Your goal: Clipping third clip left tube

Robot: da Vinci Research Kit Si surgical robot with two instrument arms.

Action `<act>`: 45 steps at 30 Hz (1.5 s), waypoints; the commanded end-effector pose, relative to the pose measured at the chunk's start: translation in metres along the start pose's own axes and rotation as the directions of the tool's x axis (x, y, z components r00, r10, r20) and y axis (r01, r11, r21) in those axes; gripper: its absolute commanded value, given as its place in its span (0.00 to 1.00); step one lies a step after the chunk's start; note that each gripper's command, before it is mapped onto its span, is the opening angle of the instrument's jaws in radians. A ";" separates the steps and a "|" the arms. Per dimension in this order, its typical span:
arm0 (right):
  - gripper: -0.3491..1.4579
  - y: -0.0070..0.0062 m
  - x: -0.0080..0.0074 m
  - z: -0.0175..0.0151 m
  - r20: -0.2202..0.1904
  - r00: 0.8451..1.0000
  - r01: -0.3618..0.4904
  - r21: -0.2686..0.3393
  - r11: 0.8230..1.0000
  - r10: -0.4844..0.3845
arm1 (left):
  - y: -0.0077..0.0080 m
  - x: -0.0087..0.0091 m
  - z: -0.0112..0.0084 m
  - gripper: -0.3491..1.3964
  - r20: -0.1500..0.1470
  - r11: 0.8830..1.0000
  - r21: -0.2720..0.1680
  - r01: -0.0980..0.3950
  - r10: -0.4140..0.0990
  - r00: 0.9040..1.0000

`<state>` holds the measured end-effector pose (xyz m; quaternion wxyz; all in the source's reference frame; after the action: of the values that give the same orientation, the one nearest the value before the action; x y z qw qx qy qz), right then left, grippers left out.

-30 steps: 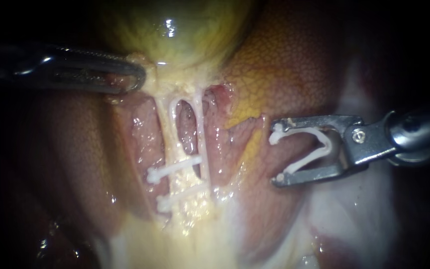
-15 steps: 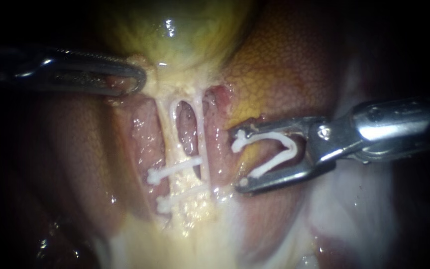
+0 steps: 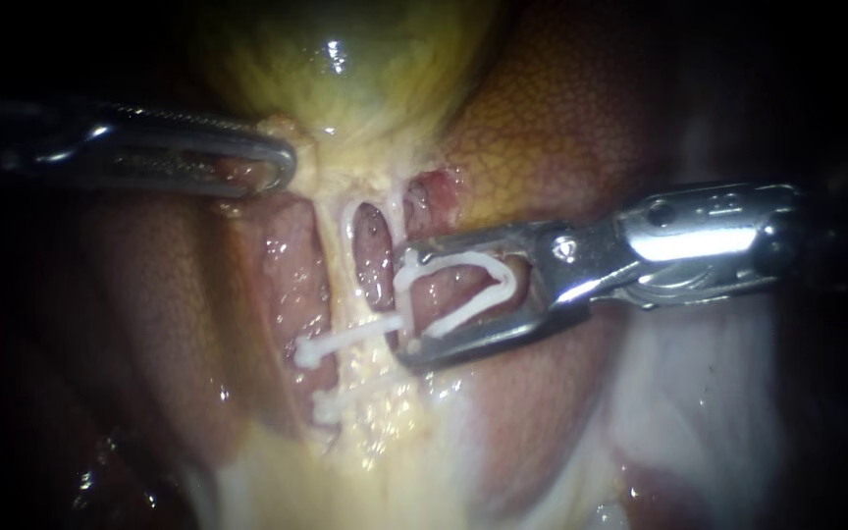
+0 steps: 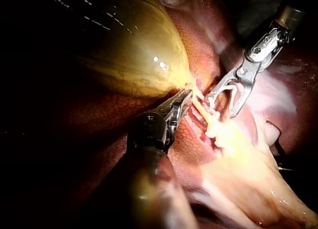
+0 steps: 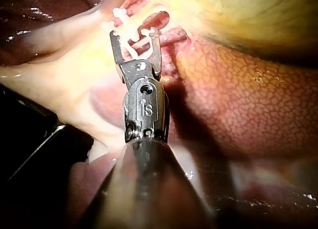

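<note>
Two pale tubes run down from the gallbladder: the left tube and the right tube. Two white clips lie across the left tube lower down. My right instrument holds an open white clip between its spread jaws. Its tips are at the right tube, just above the upper clip; the left tube lies beyond them. The right wrist view shows the same jaws against the tubes. My left instrument is shut on tissue at the gallbladder's neck.
Mottled orange-brown liver lies to the right of the tubes and under my right instrument's shaft. Pale yellowish tissue spreads below the clips. Reddish liver bed flanks the left tube.
My right instrument has moved left with the open clip, from over the liver to the tubes. The left instrument has kept its hold.
</note>
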<state>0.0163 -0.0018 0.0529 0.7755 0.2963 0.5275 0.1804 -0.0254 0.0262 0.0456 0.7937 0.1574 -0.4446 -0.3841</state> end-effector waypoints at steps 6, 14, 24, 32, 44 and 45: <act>0.46 0.0010 -0.0010 0.0011 0.001 1.000 -0.007 0.001 1.000 0.007 | -0.0001 0.0000 0.0000 0.00 0.000 1.000 0.001 0.000 0.000 1.000; 0.46 0.0028 -0.0019 0.0018 0.002 1.000 -0.017 0.002 1.000 0.017 | -0.0001 0.0001 0.0001 0.00 -0.001 1.000 0.003 -0.001 0.001 1.000; 0.46 0.0042 -0.0022 0.0037 -0.019 0.998 -0.058 0.055 0.997 0.059 | -0.0002 0.0003 0.0003 0.00 0.000 1.000 0.004 -0.001 0.001 1.000; 0.46 0.0049 -0.0018 0.0045 -0.083 0.989 -0.111 0.125 0.986 0.121 | -0.0002 0.0003 0.0004 0.00 0.000 1.000 0.004 -0.001 0.001 1.000; 0.45 0.0051 -0.0012 0.0057 -0.193 0.952 -0.168 0.324 0.931 0.238 | -0.0003 0.0003 0.0005 0.00 0.000 1.000 0.003 -0.001 0.001 1.000; 0.45 0.0051 -0.0012 0.0058 -0.198 0.951 -0.164 0.332 0.929 0.238 | -0.0003 0.0003 0.0005 0.00 0.000 1.000 0.003 -0.001 0.001 1.000</act>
<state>0.0215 -0.0002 0.0585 0.6216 0.4496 0.6074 0.2061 -0.0258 0.0259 0.0459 0.7937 0.1585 -0.4456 -0.3825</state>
